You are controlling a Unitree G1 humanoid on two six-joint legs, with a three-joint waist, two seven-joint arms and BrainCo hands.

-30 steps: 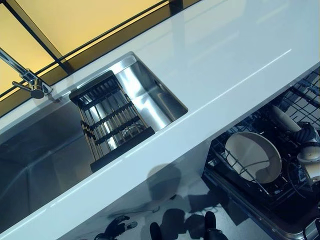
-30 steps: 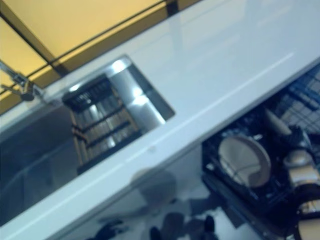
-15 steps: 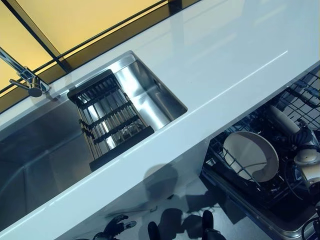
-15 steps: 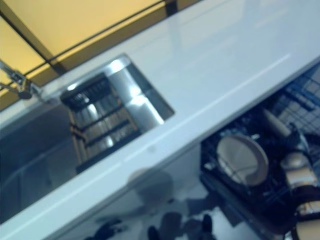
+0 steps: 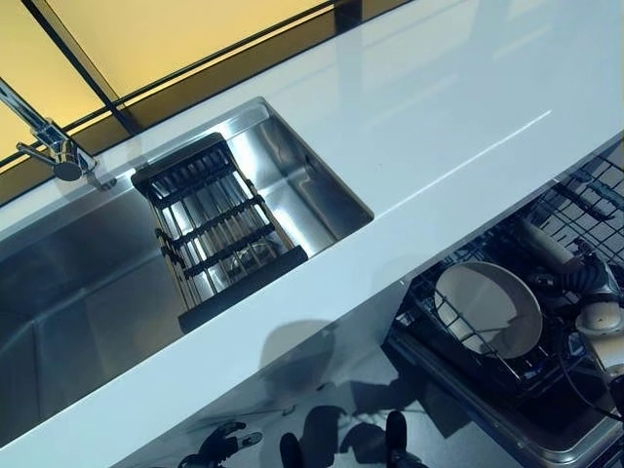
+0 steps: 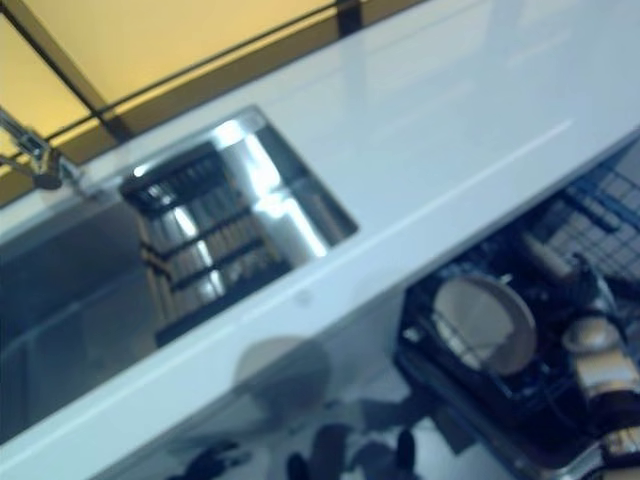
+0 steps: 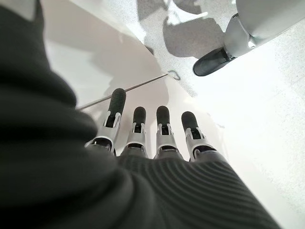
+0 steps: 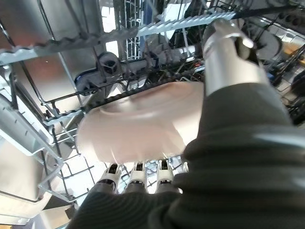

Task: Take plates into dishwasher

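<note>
A beige plate [image 8: 138, 126] stands in front of my right hand's open fingers [image 8: 138, 174], low among the wires of the dishwasher's lower rack [image 8: 62, 114]. From the head, my right hand [image 5: 597, 297] is at the rack's right side, with a plate's edge [image 5: 546, 246] showing just beyond it. A round white plate [image 5: 487, 307] stands among the tines of the rack [image 5: 429, 327]. My left hand [image 7: 152, 129] hangs open and empty beside the white cabinet front, low in the left eye view [image 5: 219, 444].
A white counter [image 5: 419, 117] runs across the view above the open dishwasher. A steel sink [image 5: 88, 283] holds a dark drying rack [image 5: 219, 229], with a tap [image 5: 54, 146] behind it. The dishwasher's pulled-out tray edge [image 5: 507, 424] juts toward me.
The whole picture has shifted a little, so the camera has moved. My right hand stays at the dishwasher rack but has let go of the plate. My left hand has not moved.
</note>
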